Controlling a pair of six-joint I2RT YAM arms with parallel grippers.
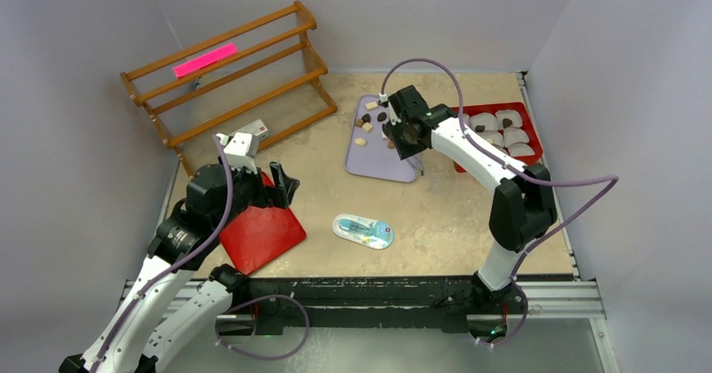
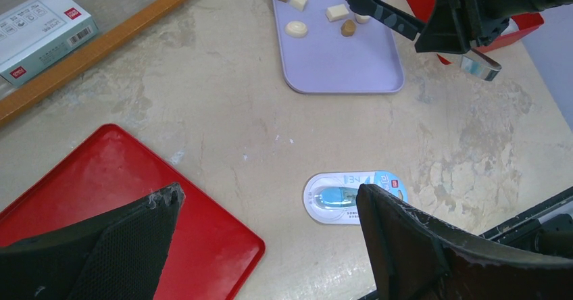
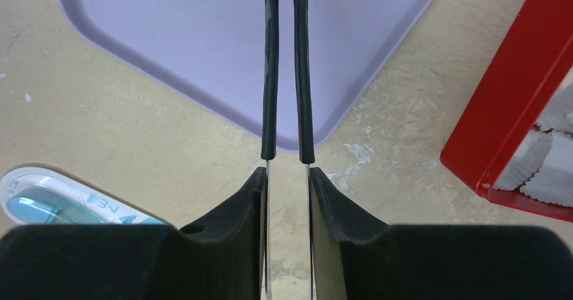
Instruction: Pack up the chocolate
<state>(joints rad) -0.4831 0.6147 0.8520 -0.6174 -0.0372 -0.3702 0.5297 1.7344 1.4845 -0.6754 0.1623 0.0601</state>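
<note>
Up top-center over the lilac plastic tray (image 1: 375, 156), right pincer (image 3: 288, 178) clamps black-tipped metal tongs (image 3: 270, 77) to nab tiny brown-and-cream chocolate (image 2: 298, 1), left pincer (image 2: 269, 195) spread.

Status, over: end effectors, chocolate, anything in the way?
Left end effector open, empty. Right end effector shut on tongs, tips at chocolate on lavender tray. No obstruction.

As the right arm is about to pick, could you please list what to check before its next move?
1. Right claw shut on the tongs: ok.
2. Tong tips over the chocolate on the tray: ok.
3. Piece gripped between the tips: cannot tell.
4. Empty cups in the box: ok.
5. Left claw open, clear of the tray: ok.
6. Packet off the tray-to-box path: ok.
</note>
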